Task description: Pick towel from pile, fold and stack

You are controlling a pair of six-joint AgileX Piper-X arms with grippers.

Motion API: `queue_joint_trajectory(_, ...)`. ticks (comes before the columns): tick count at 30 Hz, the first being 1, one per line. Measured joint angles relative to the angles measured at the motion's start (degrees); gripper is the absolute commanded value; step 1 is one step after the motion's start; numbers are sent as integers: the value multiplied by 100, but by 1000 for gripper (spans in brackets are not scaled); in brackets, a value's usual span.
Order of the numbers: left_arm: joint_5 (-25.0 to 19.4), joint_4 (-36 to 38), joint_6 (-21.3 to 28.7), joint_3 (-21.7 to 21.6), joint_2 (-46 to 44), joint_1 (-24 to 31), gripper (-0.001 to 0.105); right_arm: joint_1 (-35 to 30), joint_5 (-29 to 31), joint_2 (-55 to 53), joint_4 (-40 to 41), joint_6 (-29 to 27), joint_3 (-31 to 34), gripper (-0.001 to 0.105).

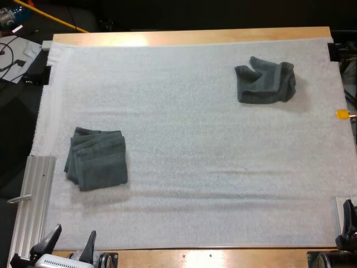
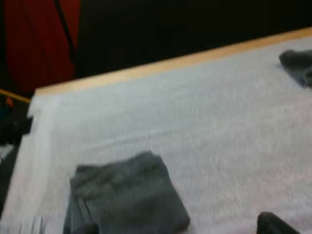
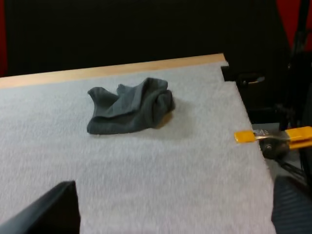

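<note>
Mat (image 1: 184, 145), high view: folded stack (image 1: 97, 160) on left side, toward near edge; crumpled towel (image 1: 265, 82) at far right, well apart from it. Left gripper (image 1: 71, 244) at near edge, fingers apart, empty. Right gripper (image 1: 347, 221) at near right corner.
Left wrist view: folded stack just beyond own fingertips (image 2: 275, 225), spread, clear of it.
Right wrist view: crumpled towel near mat's far edge; own fingers (image 3: 48, 210) wide apart, empty.
</note>
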Motion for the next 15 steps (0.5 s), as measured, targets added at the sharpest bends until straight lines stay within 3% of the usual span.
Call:
queue_joint_trajectory(9, 31, 501, 0, -10, 0, 0, 62, 0, -1, 0, 240, -15, 11, 77)
queue_joint_trajectory(15, 56, 434, 0, -10, 0, 0, 62, 0, -27, 0, 215, -31, 83, 77)
